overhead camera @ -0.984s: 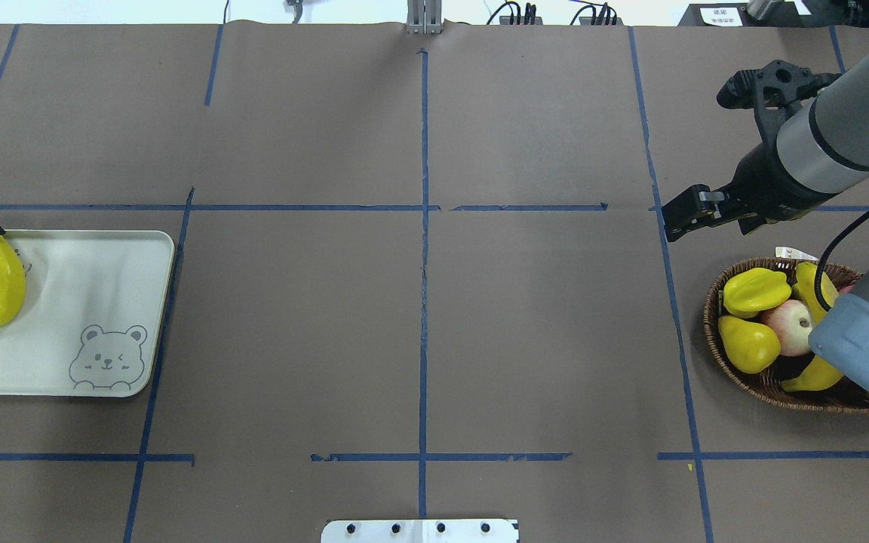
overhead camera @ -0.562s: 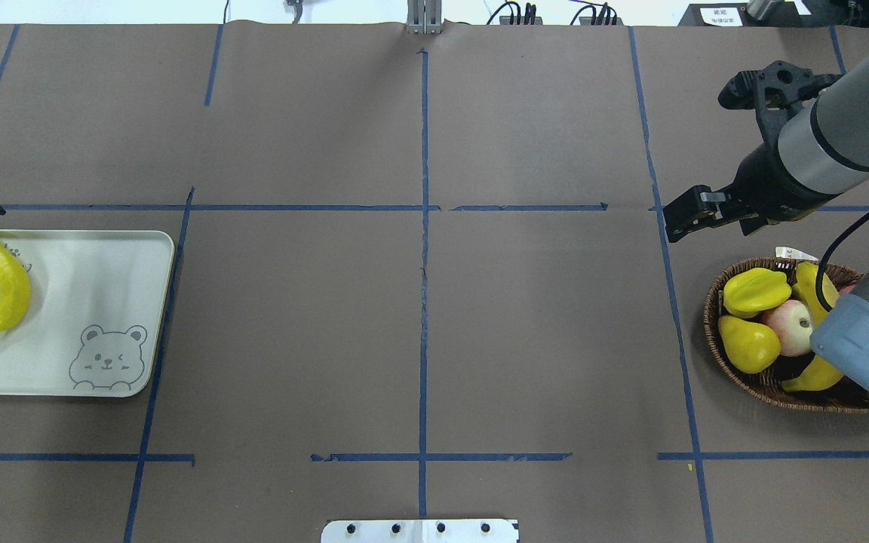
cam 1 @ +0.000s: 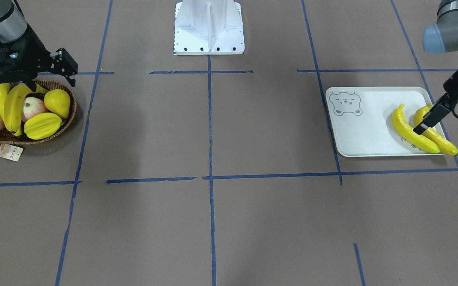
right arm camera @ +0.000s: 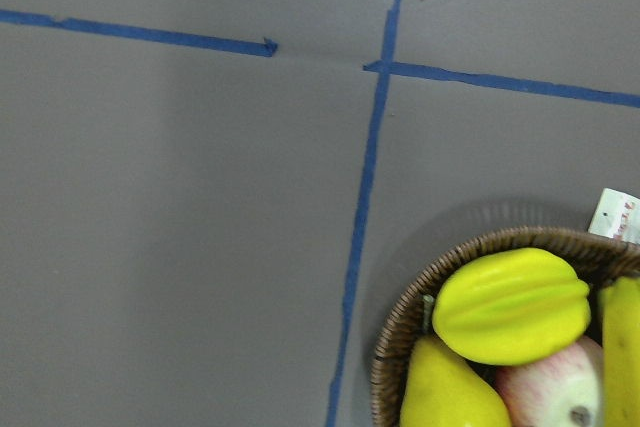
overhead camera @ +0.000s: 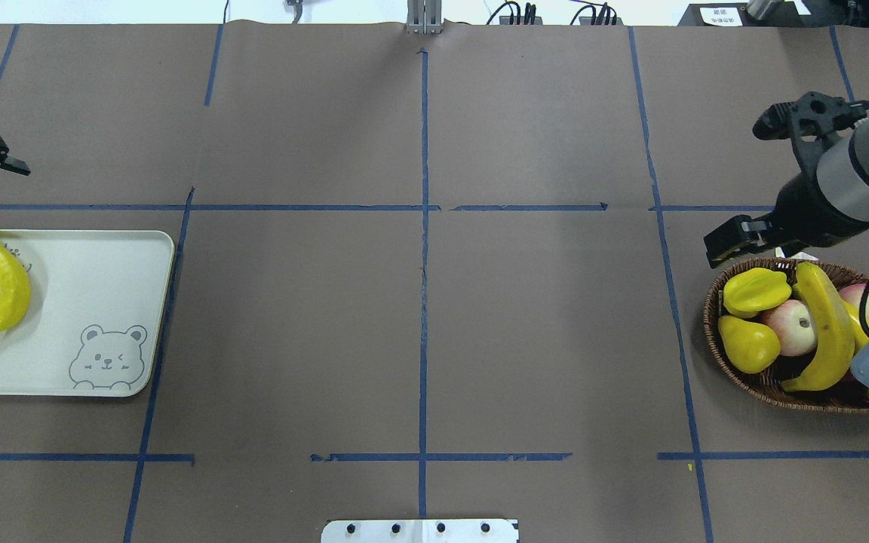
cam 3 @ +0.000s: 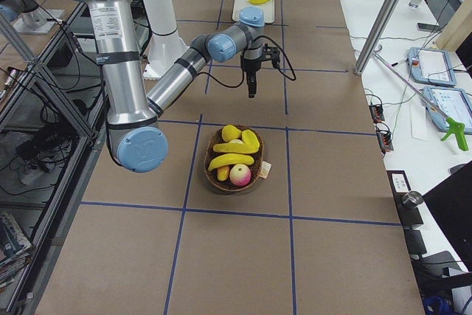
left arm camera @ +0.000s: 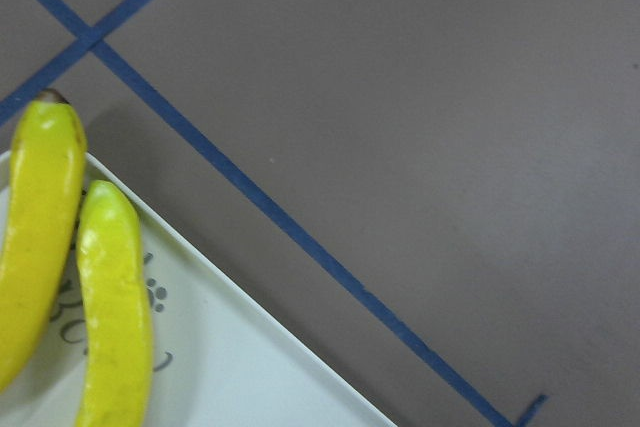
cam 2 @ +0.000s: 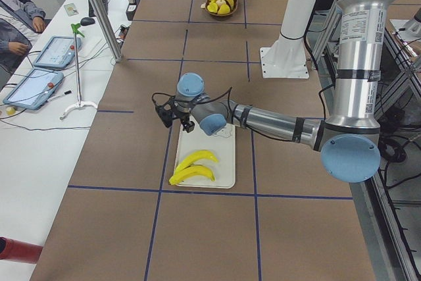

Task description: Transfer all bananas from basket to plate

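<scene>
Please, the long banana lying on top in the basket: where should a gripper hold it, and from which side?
Probably at its middle, from straight above. The top banana lies uppermost in the basket, so its curved back is exposed, while its ends reach toward the rim. Close across its narrow width, next to the apple.

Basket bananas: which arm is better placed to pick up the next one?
Right. The right gripper hangs open by the basket, close to the bananas in it. The left gripper is open beside the plate, far from the basket.
</scene>
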Motion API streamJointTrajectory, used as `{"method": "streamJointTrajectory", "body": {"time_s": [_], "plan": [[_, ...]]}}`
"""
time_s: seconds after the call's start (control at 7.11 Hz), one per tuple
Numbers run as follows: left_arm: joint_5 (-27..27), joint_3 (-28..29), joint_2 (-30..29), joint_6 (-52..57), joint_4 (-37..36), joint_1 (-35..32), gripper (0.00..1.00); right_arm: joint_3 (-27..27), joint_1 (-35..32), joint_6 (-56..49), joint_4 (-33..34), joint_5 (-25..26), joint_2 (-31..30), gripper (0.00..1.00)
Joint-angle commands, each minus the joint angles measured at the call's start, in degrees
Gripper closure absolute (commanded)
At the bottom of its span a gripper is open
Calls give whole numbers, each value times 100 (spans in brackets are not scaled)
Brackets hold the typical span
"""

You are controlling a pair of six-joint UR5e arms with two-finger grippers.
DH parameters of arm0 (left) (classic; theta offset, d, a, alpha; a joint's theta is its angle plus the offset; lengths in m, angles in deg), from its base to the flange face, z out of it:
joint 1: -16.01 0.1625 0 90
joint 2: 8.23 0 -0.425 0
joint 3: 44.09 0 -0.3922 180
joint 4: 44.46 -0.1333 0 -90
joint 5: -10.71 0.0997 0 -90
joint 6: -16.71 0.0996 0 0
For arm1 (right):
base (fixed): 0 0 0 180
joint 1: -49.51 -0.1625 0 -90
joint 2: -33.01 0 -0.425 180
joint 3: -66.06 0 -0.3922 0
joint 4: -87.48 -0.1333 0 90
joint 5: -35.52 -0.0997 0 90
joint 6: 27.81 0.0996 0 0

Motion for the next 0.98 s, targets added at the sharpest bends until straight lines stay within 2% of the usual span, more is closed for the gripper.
{"method": "streamJointTrajectory", "body": {"time_s": [0.0, 0.14, 0.28, 0.42, 0.56, 0.7, 0.84], "plan": [[44, -595, -15, -11, -182, 769, 0, -257, -59, -290, -1167, 83, -1407, 1], [44, -640, -33, -11, -182, 833, 0, -231, -59, 59, -2141, 136, -2092, 1], [44, -710, -33, -11, -182, 833, 0, -83, -41, 706, -3143, 459, -2569, 1], [44, -745, -33, -20, -182, 851, 0, 171, -32, 1252, -4110, 532, -2852, 1], [44, -746, -33, -29, -182, 903, 0, 339, 11, 1545, -4625, 550, -3021, 1], [44, -789, -85, -55, -182, 912, 0, 358, 229, 2131, -4717, 741, -3109, 1], [44, -790, -86, -55, -182, 921, 0, 437, 658, 2563, -5231, 1309, -3345, 1]]}}
